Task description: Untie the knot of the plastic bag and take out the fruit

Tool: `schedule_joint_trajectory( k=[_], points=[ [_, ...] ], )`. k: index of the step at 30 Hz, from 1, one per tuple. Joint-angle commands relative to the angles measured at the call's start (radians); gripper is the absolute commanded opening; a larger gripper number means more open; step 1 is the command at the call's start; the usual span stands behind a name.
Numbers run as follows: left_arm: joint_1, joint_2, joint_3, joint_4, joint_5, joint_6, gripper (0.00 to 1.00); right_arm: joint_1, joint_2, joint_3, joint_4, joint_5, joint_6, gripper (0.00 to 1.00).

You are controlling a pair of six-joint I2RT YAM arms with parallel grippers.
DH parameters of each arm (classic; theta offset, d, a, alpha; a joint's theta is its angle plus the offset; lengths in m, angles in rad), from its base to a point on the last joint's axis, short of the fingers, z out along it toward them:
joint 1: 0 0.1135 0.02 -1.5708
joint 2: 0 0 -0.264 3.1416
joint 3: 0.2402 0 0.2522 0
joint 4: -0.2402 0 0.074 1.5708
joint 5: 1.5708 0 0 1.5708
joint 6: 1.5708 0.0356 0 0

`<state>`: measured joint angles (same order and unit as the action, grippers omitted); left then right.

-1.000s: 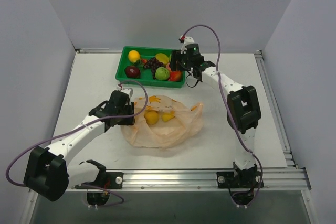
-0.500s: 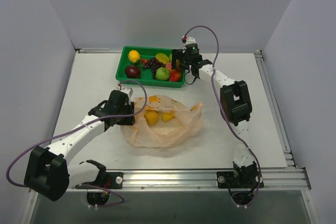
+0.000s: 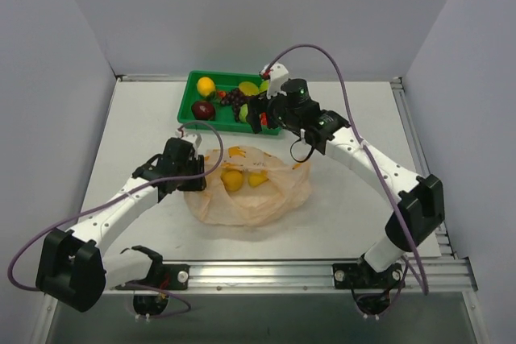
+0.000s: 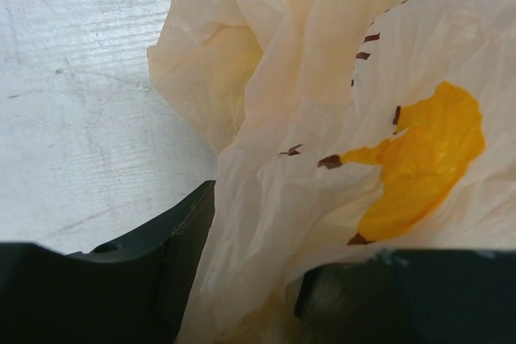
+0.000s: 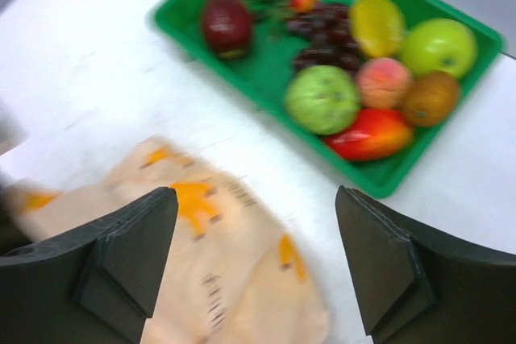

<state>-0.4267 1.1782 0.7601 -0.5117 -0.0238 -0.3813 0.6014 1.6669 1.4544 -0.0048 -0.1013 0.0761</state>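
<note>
Peach plastic fills the middle of the overhead view: the plastic bag (image 3: 266, 199) lies crumpled on the white table (image 3: 137, 126), just below the green tray (image 3: 192, 93) at upper centre. Two yellow pieces of fruit (image 3: 232, 180) lie in plain view in the bag's upper half, side by side and touching or nearly so. At the bag's left edge sits the left gripper (image 3: 201, 175), and its wrist camera tells the story: dark fingers (image 4: 161, 271) at the bottom of the frame with a thick fold of bag bunched between them, so the jaws are clamped on the plastic. An orange-yellow print (image 4: 419, 159) with brown ticks sits right of centre in that view, and bare table is at upper left. Over to the right gripper (image 3: 258, 117), which hangs above the tray's lower edge, between the tray and the bag. Its jaws stand wide apart with nothing between them. Its own camera, somewhat blurred, has the bag at lower left and the tray at upper right. The tray holds a dark red apple (image 5: 226, 23), purple grapes (image 5: 322, 34), a green fruit (image 5: 322, 99), a peach (image 5: 382, 83) and a red piece (image 5: 371, 134) against the near wall.
</note>
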Motion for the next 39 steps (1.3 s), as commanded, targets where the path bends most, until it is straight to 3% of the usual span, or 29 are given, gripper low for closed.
schedule_joint_trajectory(
  k=[1, 6, 13, 21, 26, 30, 39],
  points=[
    [0.008, -0.031, 0.027, 0.030, 0.024, 0.004, 0.45, 0.105, -0.134, -0.080, -0.112, -0.031, -0.062, 0.80],
    [0.009, -0.045, 0.025, 0.029, 0.016, 0.007, 0.44, 0.274, -0.187, -0.192, -0.156, -0.096, -0.024, 0.68],
    [0.009, -0.054, 0.022, 0.025, 0.013, 0.007, 0.44, 0.337, -0.079, -0.294, -0.081, -0.124, 0.138, 0.61],
    [0.008, -0.042, 0.019, 0.030, 0.048, 0.007, 0.44, 0.331, 0.068, -0.316, 0.167, 0.050, 0.460, 0.67],
    [0.006, -0.034, 0.015, 0.033, 0.068, 0.007, 0.43, 0.330, 0.126, -0.324, 0.265, 0.211, 0.577, 0.77],
    [0.006, -0.020, 0.016, 0.038, 0.094, 0.005, 0.43, 0.324, 0.143, -0.338, 0.296, 0.359, 0.646, 0.78],
    [0.006, -0.014, 0.013, 0.042, 0.110, 0.005, 0.43, 0.304, 0.274, -0.267, 0.313, 0.331, 0.679, 0.76]
  ],
)
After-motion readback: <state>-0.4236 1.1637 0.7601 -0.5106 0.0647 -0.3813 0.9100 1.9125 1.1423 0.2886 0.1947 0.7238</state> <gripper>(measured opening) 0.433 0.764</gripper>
